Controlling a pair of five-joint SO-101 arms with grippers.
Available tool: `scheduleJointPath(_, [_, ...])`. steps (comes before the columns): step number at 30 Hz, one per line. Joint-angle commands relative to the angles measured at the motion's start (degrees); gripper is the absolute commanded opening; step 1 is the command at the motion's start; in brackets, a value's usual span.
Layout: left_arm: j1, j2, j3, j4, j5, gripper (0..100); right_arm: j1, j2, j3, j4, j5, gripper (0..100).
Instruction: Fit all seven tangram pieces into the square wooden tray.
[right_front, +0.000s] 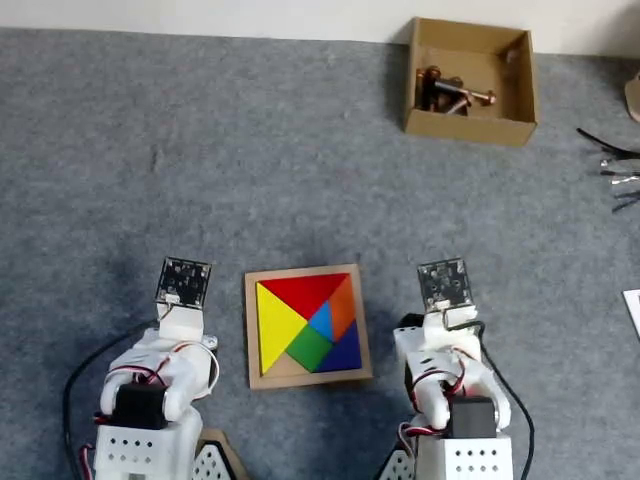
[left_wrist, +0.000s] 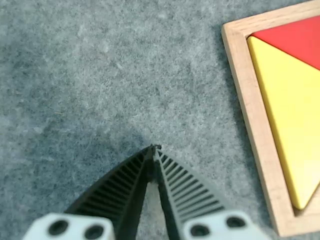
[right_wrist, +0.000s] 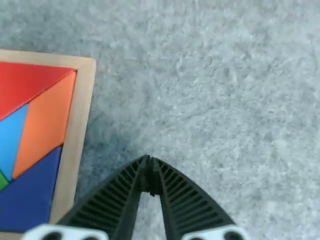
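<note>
Though both arms sit quiet, the square wooden tray (right_front: 250, 330) draws the eye: it lies flat on the grey tabletop close to the near edge, about midway along it, between the two arms. Its pale rim frames a bright patchwork. A large red triangle (right_front: 305, 290) spans the far side, and a large yellow triangle (right_front: 275, 325) runs down the left side. An orange piece (right_front: 343, 308) slants along the right rim. A small light blue triangle (right_front: 321, 322) sits at the centre with a green square (right_front: 310, 347) just nearer than it, and a dark blue triangle (right_front: 343, 355) fills the near right corner. All of these lie flush, edge to edge. The tray's near left corner shows plain wood colour, and I cannot tell whether that is a piece or the tray floor.

The left gripper (left_wrist: 154, 148) hangs over bare tabletop just beside the tray's left rim, its ribbed black fingers brought together at the tips and holding nothing. The right gripper (right_wrist: 148, 159) does the same off the right rim, tips touching.

Towards the far right corner stands an open cardboard box (right_front: 465, 128) with copper-coloured metal parts (right_front: 450, 92) inside. A few thin cables (right_front: 610, 160) lie at the right edge.
</note>
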Motion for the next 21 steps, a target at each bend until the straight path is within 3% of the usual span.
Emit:
scheduleJointPath(1, [1.19, -0.22, 1.10, 0.26, 0.62, 1, 3.38, -0.75, 0.40, 0.13, 0.26, 0.6])
scheduleJointPath(21, [1.19, -0.22, 1.10, 0.26, 0.62, 1, 5.93, -0.75, 6.29, 4.35, 0.18, 0.6])
